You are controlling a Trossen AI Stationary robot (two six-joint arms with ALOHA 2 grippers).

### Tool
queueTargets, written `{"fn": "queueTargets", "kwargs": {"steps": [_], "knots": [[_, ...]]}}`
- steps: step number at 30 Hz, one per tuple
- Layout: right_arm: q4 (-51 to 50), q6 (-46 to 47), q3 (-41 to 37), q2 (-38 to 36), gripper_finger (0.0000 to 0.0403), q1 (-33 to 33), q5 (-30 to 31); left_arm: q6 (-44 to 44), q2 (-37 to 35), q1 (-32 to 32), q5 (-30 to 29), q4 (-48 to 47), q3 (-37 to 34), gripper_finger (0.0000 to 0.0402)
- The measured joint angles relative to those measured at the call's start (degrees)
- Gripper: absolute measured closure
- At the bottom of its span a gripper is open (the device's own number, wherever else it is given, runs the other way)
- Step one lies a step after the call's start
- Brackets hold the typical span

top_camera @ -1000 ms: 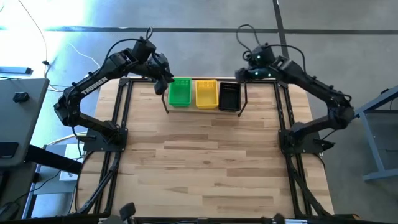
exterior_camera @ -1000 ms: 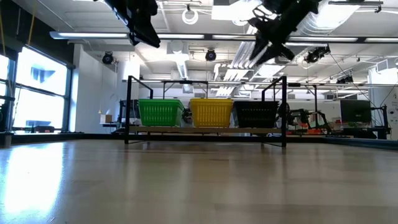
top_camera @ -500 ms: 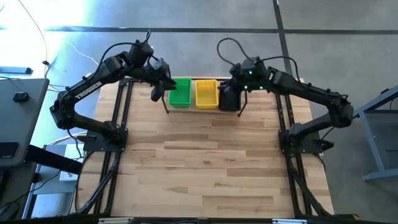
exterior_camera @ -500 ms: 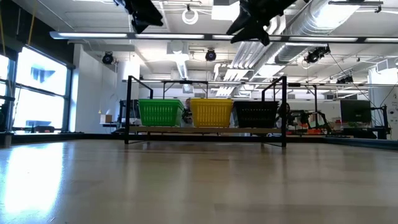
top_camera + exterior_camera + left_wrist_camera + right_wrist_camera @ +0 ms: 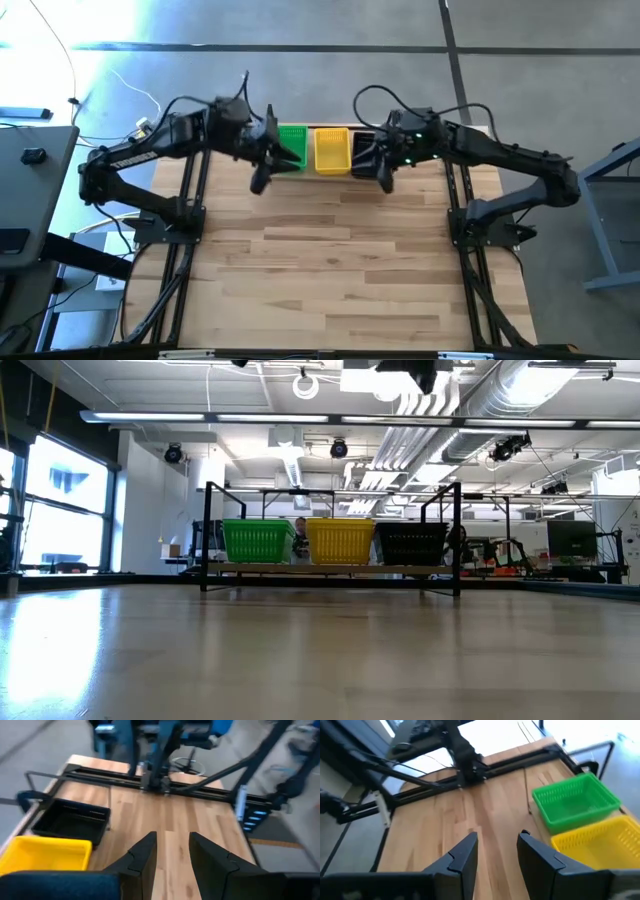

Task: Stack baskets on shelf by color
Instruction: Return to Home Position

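Observation:
Green baskets, yellow baskets and black baskets stand side by side on the shelf, bottoms on its wooden plank, near the table's far edge. How many are stacked in each colour does not show. My left gripper hangs open just off the shelf's left end, on its near side. My right gripper hangs open over the near right corner, partly covering the black baskets. The left wrist view shows black baskets and yellow baskets beside my open left gripper. The right wrist view shows green baskets and yellow baskets beside my open right gripper.
The slatted wooden tabletop stretches bare from the shelf toward the near edge. Black frame rails run along both table sides by the arm bases. The shelf's upright looped ends rise above the baskets. A person shows far behind the shelf.
Both grippers have swung from behind the shelf's far corners toward the table's near side, and now hang by its near edge, the left at the left end, the right over the black baskets. Only the right still clearly shows at the top of the low view. The baskets have stayed put.

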Motion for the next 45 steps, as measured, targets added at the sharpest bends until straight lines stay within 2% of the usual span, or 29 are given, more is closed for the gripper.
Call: {"fn": "queueTargets", "kwargs": {"steps": [3,6,10,13,17,23,33,40,45], "knots": [[-1.58,-1.37,0.0,-3.03,0.0279,1.54,0.33,-2.23,-0.76,-5.13,-8.85,0.02,0.0,0.0298],[-3.52,-2.79,0.0,-5.71,0.0279,3.34,1.77,-3.61,-2.08,-9.88,-14.06,0.1,-0.31,0.0298],[-7.83,-5.87,0.0,-8.25,0.0279,6.86,7.3,-6.67,-6.1,-15.38,-19.78,6.01,-7.81,0.0298],[-7.63,-6.53,-2.06,-9.47,0.0279,9.88,11.17,-9.32,-11.17,-17.77,-20.23,13.1,-16.05,0.0298],[-2.51,-5.82,-9.08,-11.08,0.0279,12.36,12.33,-11.64,-19.39,-19.62,-22.24,20.31,-26.2,0.0298],[4.52,0.24,-15.2,-14.36,0.0279,10.93,14.68,-9.72,-33.2,-21.33,-24.45,24.82,-38.29,0.0298],[12.58,2.8,-14.6,-19.52,0.0279,7.12,17.29,-10.22,-54.04,-21.36,-25.24,32.97,-58.25,0.0298],[11.61,2.4,-14.58,-24.3,0.0279,5.46,17.38,-10.22,-64.14,-21.36,-25.22,36.22,-69.0,0.0298],[4.57,1.15,-14.54,-30.43,0.0279,3.78,19.19,-11.3,-68.09,-21.25,-25.22,38.59,-74.95,0.0298]]}}
